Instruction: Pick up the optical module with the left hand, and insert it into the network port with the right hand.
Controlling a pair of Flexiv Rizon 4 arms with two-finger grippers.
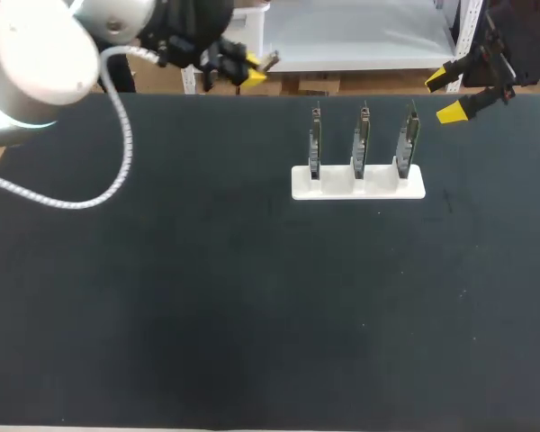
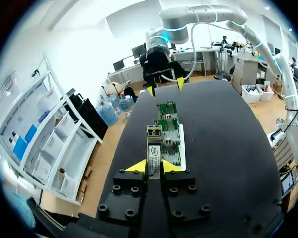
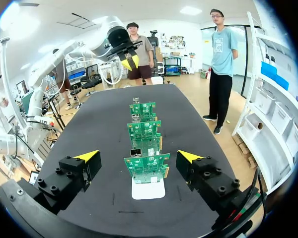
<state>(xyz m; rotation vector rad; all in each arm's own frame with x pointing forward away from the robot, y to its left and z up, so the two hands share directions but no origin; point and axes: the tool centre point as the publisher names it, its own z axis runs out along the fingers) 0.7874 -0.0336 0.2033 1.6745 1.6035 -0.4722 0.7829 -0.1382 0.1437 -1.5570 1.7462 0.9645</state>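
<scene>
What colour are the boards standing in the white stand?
Green boards; clearest in the right wrist view.

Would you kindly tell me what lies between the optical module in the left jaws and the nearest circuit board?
Nothing but bare black table, as the head view shows between the optical module and that circuit board.

Wide table [image 1: 207, 315], dark matte top

Three boards [image 1: 361, 139] stand side by side in a holder [image 1: 358, 184] on the surface's [image 1: 207, 297] far right, the right end effector [image 1: 445, 95] just behind its right end, the left end effector [image 1: 255, 70], clasping the optical module [image 1: 268, 61], well to its left.
</scene>
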